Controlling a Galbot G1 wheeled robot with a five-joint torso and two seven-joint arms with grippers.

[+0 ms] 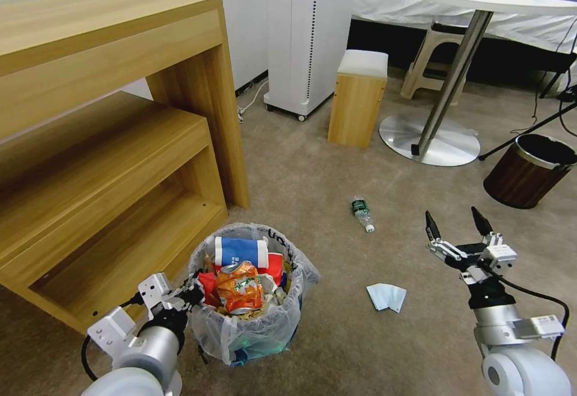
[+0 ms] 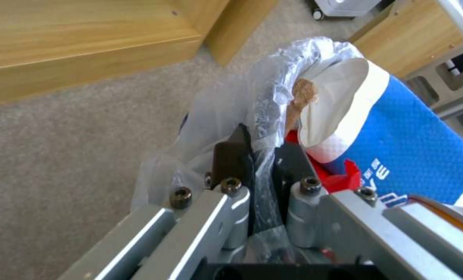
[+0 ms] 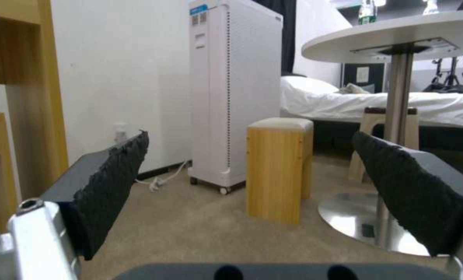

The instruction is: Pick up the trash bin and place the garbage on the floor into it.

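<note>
Trash bin (image 1: 252, 318) is held above the beige floor (image 1: 336, 348) just off the corner of the wooden shelf unit (image 1: 102, 161), clear liner bag crinkled over the rim, blue showing at the base. It's packed: blue-white carton (image 1: 240, 252) on top, crushed orange can (image 1: 239, 286) in the middle, red packet (image 1: 273, 264) beside it. Loose garbage on the floor: small plastic bottle (image 1: 362, 214) lying on its side ahead of the bin, pale folded paper (image 1: 386, 297) to its right. Further off: wooden stool (image 1: 357, 98), round table base (image 1: 430, 139), dark brown bin (image 1: 529, 170) at far right. Left gripper (image 1: 191, 294) at the bin's left rim, jaws narrow and pinched on the liner and rim; wrist view confirms plastic clamped between the fingers (image 2: 231, 155). Right gripper (image 1: 457, 225) hangs above the floor right of the bottle, jaws wide, holding nothing.
</note>
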